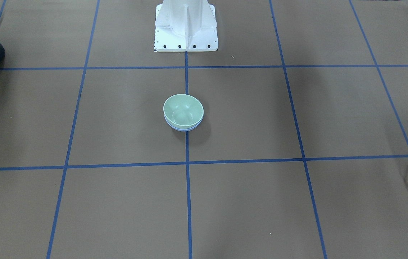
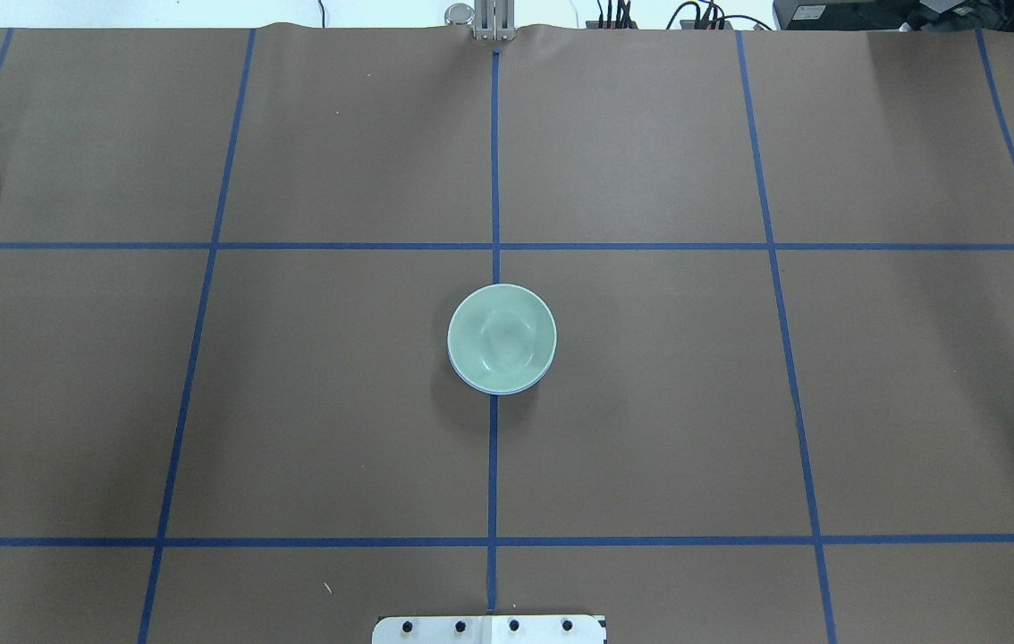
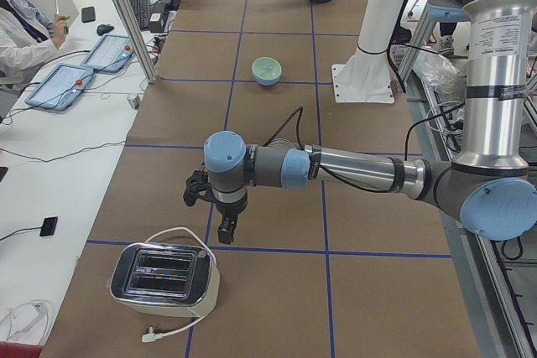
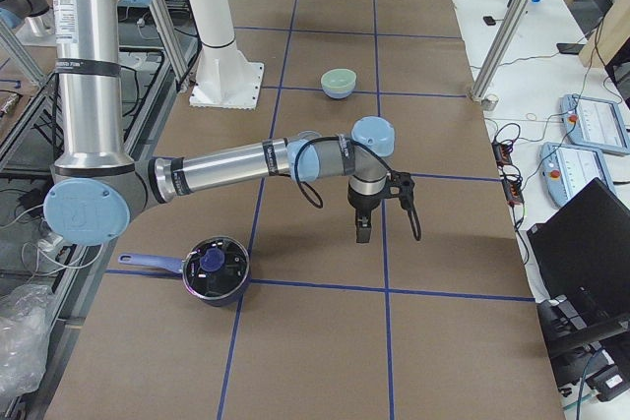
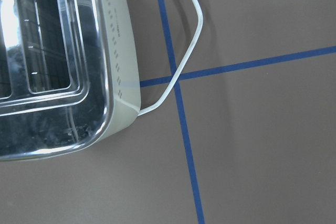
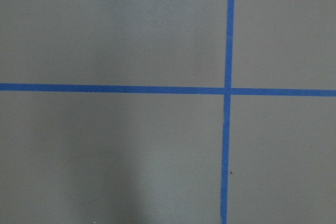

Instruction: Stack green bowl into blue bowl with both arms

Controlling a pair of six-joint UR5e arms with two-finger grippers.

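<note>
The green bowl [image 1: 183, 109] sits nested inside the blue bowl [image 1: 182, 128] at the table's centre, on the middle tape line. Only a thin blue rim [image 2: 494, 391] shows under the green bowl [image 2: 502, 337] in the overhead view. The stack also shows in the side views [image 3: 267, 70] [image 4: 339, 82]. My left gripper [image 3: 226, 230] hangs far from the bowls, just above the toaster end of the table. My right gripper [image 4: 362, 233] hangs over bare table near the pot. Both point down and hold nothing that I can see; I cannot tell whether they are open or shut.
A silver toaster [image 3: 164, 278] with a white cable [image 5: 178, 72] stands at the table's left end. A dark lidded pot [image 4: 212, 268] stands at the right end. The white central stand [image 1: 186, 27] rises behind the bowls. An operator sits at a side desk [image 3: 17, 35].
</note>
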